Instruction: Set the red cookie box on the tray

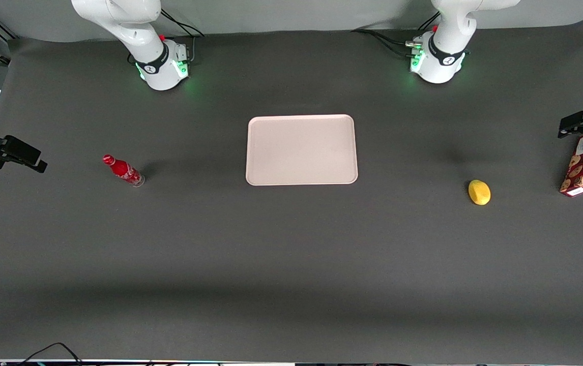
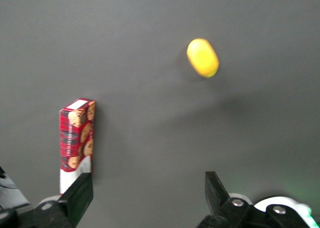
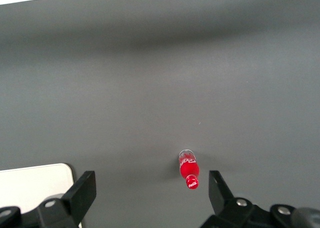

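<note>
The tool [image 1: 581,127] hangs at the working arm's end of the tabletop [image 1: 291,264], high above the red cookie box [image 1: 581,173]. The tray [image 1: 301,150] waits in the middle, well apart, with nothing on it.

From the left wrist, the tool [image 2: 147,198] is wide open. The red cookie box [image 2: 76,138] lies on its side beside one finger [image 2: 80,193], not between them. This looks like the reaching step. Next the tool must shift over the box, go down and close.

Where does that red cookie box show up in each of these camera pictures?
Front view: red cookie box lies at the working arm's end of the table, under the gripper.
Left wrist view: box lies on its side beside one of the open fingers.
Right wrist view: not in it.
Shared landmark: the yellow lemon near the box.
</note>
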Available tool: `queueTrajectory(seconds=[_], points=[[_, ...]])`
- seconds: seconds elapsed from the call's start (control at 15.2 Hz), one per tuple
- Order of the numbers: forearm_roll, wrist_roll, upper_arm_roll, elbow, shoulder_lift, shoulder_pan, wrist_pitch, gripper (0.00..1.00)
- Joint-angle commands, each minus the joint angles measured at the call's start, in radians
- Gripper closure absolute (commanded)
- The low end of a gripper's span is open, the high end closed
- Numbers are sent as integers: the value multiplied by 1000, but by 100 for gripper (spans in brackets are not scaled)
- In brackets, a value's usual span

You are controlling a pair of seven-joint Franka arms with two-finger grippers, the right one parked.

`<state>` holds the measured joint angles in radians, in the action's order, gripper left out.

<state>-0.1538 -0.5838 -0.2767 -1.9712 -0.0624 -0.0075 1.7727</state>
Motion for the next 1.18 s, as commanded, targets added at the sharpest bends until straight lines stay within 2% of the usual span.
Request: queueTrajectory(seconds=[0.0, 0.2, 0.33, 0.53, 0.66, 0.85, 0.98, 1.12], points=[[-43, -212, -103, -92, -17, -8, 131, 0], [-43, -405, -197, -112, 24, 6, 218, 0], [-43, -432, -197, -112, 42, 50, 254, 0], [-9, -585, -196, -118, 130, 158, 394, 0], [83, -692, -196, -110, 203, 196, 489, 0], [317, -882, -196, -86, 312, 270, 542, 0], [403, -959, -193, -43, 383, 305, 534, 0], [439, -1002, -193, -6, 436, 308, 542, 0]])
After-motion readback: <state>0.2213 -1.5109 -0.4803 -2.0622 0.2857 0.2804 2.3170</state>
